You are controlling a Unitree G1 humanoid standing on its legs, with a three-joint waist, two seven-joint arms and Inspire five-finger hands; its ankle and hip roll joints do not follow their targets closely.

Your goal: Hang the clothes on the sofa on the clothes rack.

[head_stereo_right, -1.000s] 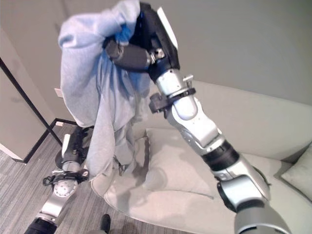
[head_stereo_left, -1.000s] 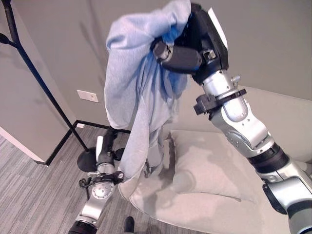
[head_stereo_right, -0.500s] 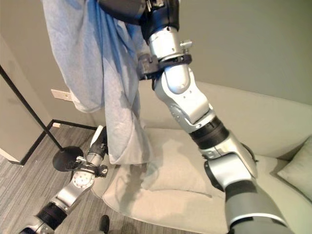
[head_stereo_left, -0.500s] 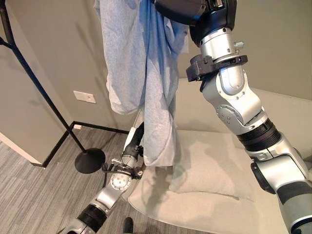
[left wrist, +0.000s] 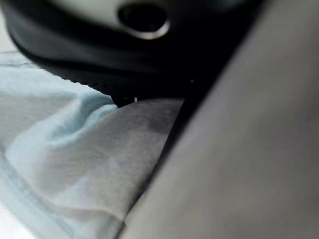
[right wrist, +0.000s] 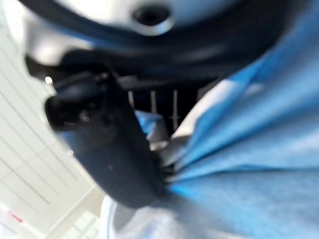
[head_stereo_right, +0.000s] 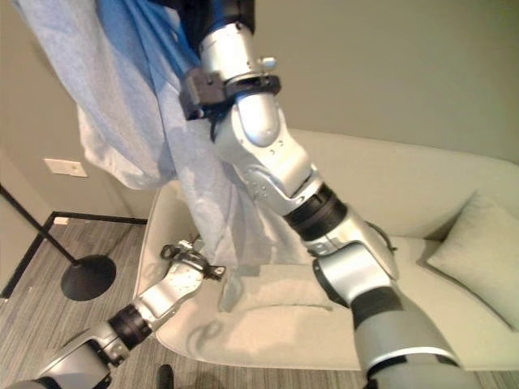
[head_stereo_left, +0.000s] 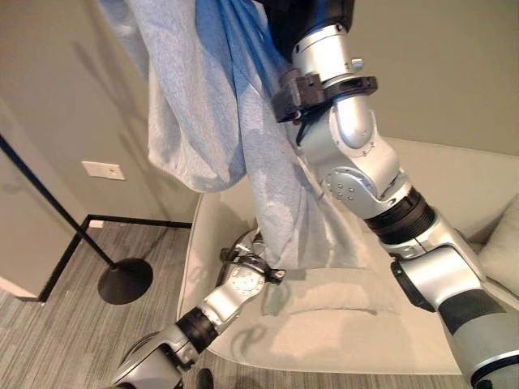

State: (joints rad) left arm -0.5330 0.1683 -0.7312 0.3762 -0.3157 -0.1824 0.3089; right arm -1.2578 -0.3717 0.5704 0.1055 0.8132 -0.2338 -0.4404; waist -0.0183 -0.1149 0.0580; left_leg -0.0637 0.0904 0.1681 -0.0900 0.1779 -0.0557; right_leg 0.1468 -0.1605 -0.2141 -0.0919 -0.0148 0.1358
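Grey walls and a strip of grey carpet frame this one, with a pale sofa (head_stereo_right: pixel 422 194) running along the back and a cushion (head_stereo_right: pixel 474 259) at its far end. Off to the left stands the clothes rack (head_stereo_left: pixel 97 259), a thin black pole on a round base, well apart from the sofa.

So the light blue garment (head_stereo_left: pixel 211 105) is up in the air, hoisted high by the right arm. In the right wrist view the right hand (right wrist: pixel 104 144) has its thumb and fingers clamped round a bunched fold of the blue cloth, so that's a solid pinch grip. The left hand (left wrist: pixel 149 74) is down low by the sofa seat, right against the hem; honestly can't tell what its fingers are doing.

Handling-wise I'd guess this thing is light, totally floppy knit fabric: it drapes in long folds and the tail hangs down to about the seat cushion. Not fragile, not slippery, but it'll swing and snag. I'd say the best hold is up by the collar or shoulder, which leaves a loop free to drop over a rack hook.
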